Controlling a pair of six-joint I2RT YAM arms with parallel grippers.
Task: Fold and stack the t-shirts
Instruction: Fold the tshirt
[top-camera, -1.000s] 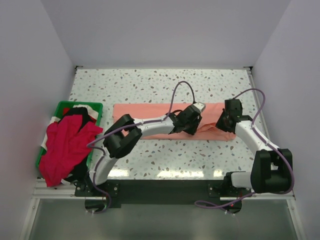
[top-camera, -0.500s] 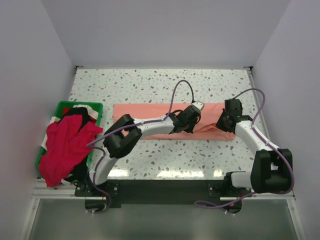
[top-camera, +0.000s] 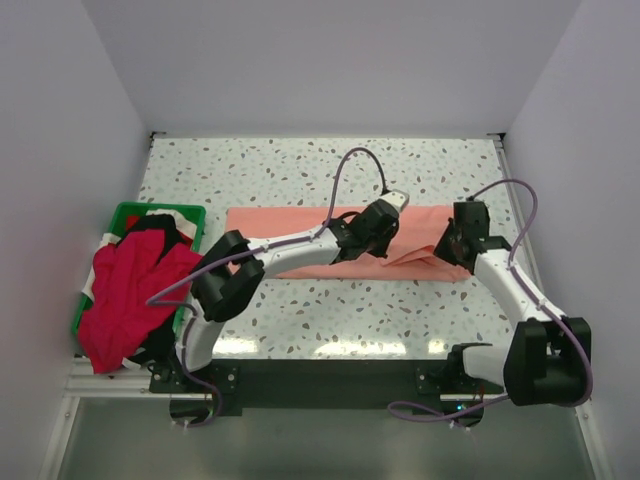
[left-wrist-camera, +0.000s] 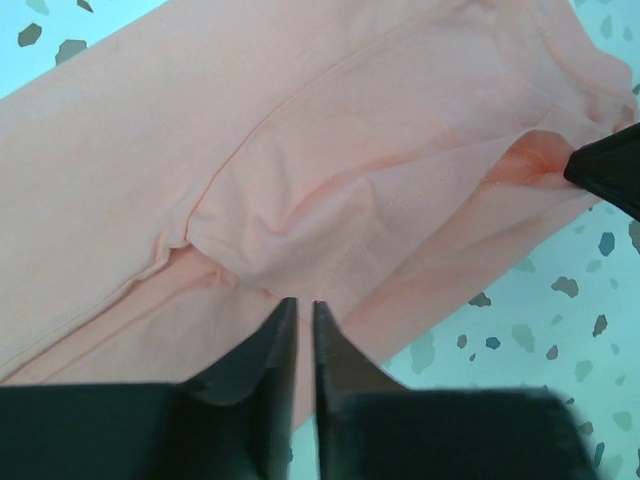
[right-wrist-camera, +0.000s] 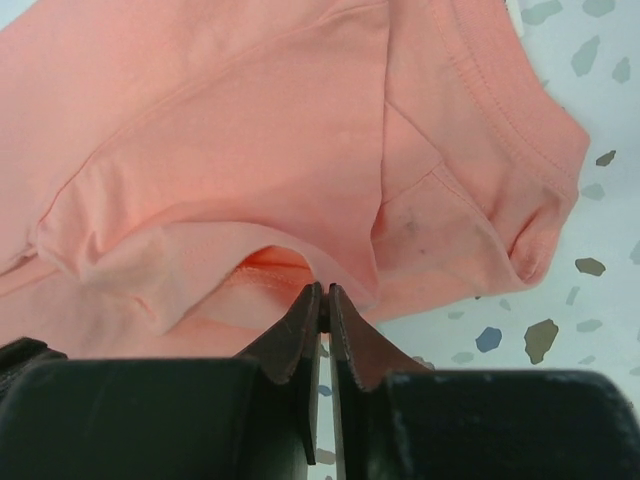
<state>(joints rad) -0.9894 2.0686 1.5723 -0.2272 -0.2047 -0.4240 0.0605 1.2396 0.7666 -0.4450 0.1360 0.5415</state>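
At the near left, a crimson t-shirt (top-camera: 125, 295) drapes over the green bin (top-camera: 125, 212). Mid-table (top-camera: 300, 170), the salmon-pink t-shirt (top-camera: 280, 225) lies folded into a long band, its long axis running left to right and its collar end at the right. The right gripper (right-wrist-camera: 325, 295) is pressed together on the shirt's near hem by that end. The left gripper (left-wrist-camera: 300, 312), fingers almost touching, hovers over the middle. Since a second ago, the left gripper has moved slightly farther over the band and its elbow has swung left.
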